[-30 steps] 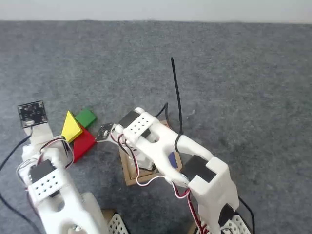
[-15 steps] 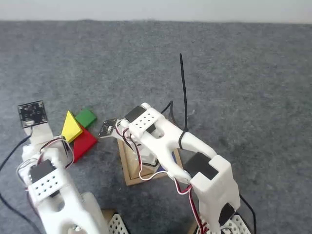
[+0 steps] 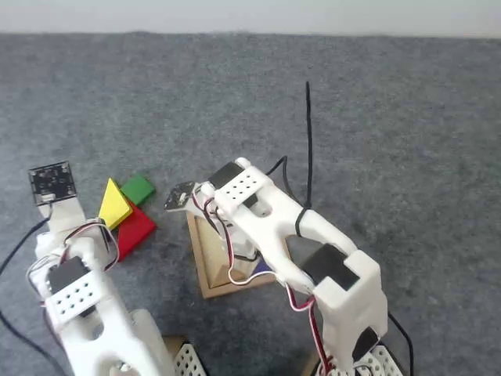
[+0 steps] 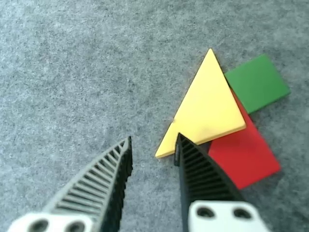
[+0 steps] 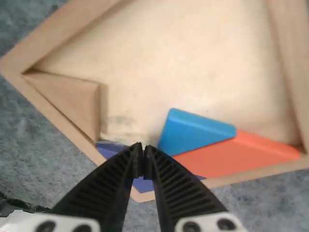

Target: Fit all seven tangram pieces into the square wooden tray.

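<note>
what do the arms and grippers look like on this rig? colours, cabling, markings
Left arm and right arm are white printed plastic with black servo blocks and grids of small holes. Thin red, white and black wires loop along both; a black cable rises over the right one. Left gripper and right gripper: black ribbed fingers on white mounts.
</note>
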Robot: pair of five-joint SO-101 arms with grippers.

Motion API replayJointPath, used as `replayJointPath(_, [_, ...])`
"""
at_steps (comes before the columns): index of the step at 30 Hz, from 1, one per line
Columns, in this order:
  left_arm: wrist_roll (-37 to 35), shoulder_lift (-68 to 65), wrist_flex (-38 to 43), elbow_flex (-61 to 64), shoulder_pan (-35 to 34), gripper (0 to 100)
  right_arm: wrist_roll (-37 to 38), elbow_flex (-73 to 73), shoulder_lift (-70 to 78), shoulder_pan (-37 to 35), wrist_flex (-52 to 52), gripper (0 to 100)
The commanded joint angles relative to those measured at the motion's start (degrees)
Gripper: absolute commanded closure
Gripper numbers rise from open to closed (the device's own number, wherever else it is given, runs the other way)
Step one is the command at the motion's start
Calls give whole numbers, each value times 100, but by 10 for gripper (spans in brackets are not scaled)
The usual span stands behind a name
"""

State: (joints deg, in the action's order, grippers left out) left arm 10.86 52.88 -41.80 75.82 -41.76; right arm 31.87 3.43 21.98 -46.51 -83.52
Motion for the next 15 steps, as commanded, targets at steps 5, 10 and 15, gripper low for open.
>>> replayJointPath(5, [-62, 176, 158, -75, -26, 853, -35, -273, -1314, 101, -558, 976])
replayJointPath(10, [-62, 176, 158, -75, -26, 853, -149, 343, -2097, -356, -233, 976])
replayJointPath(15, [-62, 176, 158, -75, -26, 853, -132, 1538, -2053, -620, 1437, 976])
